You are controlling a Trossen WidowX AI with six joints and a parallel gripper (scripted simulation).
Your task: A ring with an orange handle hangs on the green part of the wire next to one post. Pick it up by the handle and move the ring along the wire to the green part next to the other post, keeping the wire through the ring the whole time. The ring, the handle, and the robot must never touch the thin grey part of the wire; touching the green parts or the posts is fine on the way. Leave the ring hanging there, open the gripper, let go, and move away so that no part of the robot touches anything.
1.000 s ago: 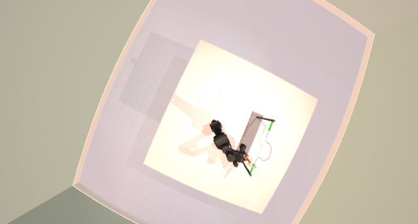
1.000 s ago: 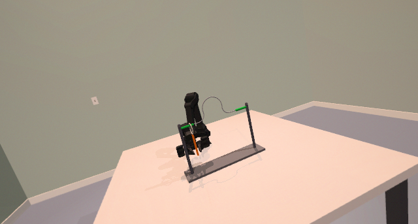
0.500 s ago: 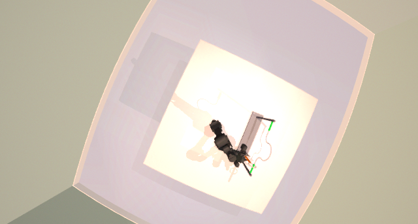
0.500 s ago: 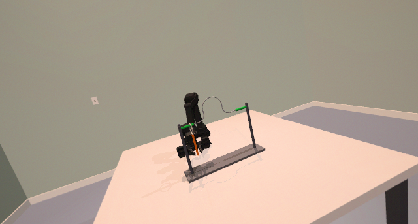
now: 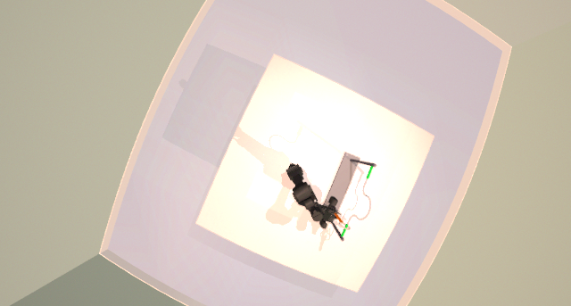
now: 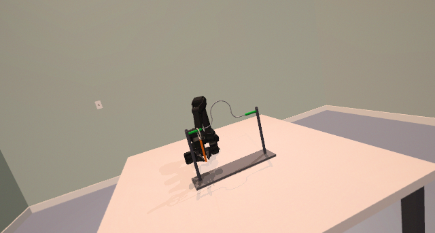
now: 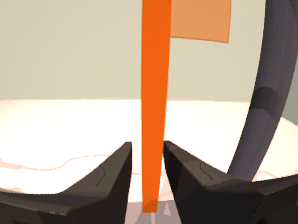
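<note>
The pale ring (image 5: 348, 227) (image 6: 200, 134) hangs around the green part (image 5: 343, 233) (image 6: 192, 132) by the near post (image 5: 337, 231) (image 6: 194, 158) (image 7: 272, 75). Its orange handle (image 5: 338, 218) (image 6: 202, 149) (image 7: 154, 75) points down. My gripper (image 7: 147, 147) is open, with its fingers on either side of the handle's lower part. In the wrist view a narrow gap shows on the left of the handle; the right fingertip looks very close to it, and contact cannot be told. The other green part (image 5: 370, 171) (image 6: 251, 113) is by the far post (image 5: 363, 162) (image 6: 261, 132).
The thin grey wire (image 5: 369, 203) (image 6: 221, 100) rises in a curve and dips between the green parts. The posts stand on a long grey base (image 5: 341, 181) (image 6: 238, 166) on the table (image 5: 388, 163) (image 6: 306, 158). The near post is just right of the fingers in the wrist view.
</note>
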